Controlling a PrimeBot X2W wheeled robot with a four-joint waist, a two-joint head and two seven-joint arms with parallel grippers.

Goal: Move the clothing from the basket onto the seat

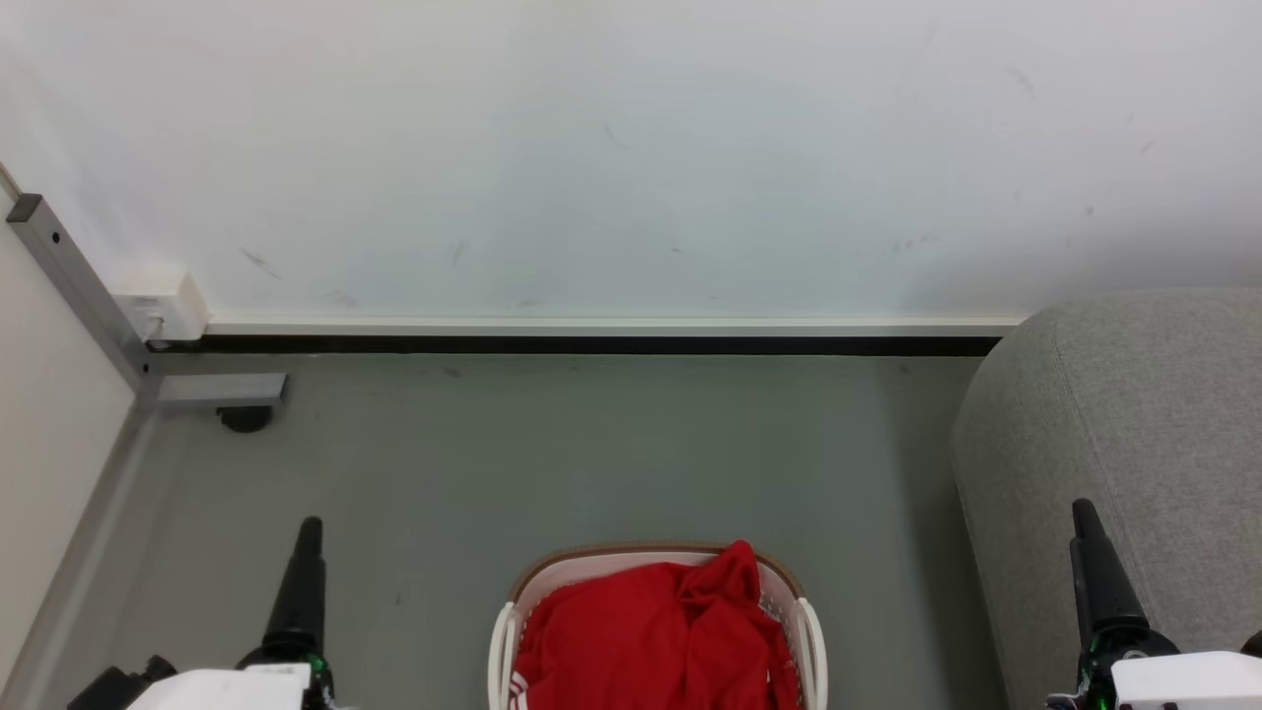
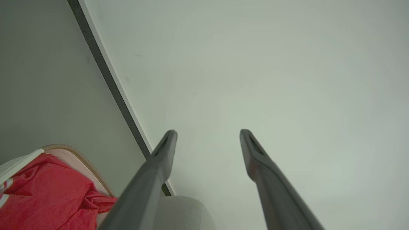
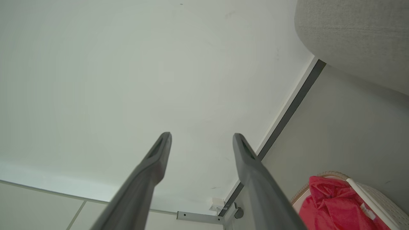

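Centrally: red clothing [image 1: 646, 631], soft, crumpled, white-striped, heaped in the perforated cream plastic basket [image 1: 572, 570], brown-rimmed, on a smooth grey floor [image 1: 592, 444]. Seat [image 1: 1134, 414], rounded, grey woven fabric, nearby to the right. Left pincer [image 2: 207, 134], right pincer [image 3: 201, 137]: fingers spread, holding nothing.

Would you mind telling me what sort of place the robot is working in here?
Probably an indoor room, perhaps a living or test space: a plain white wall, a smooth grey floor, a grey upholstered seat and a laundry basket of red clothing.
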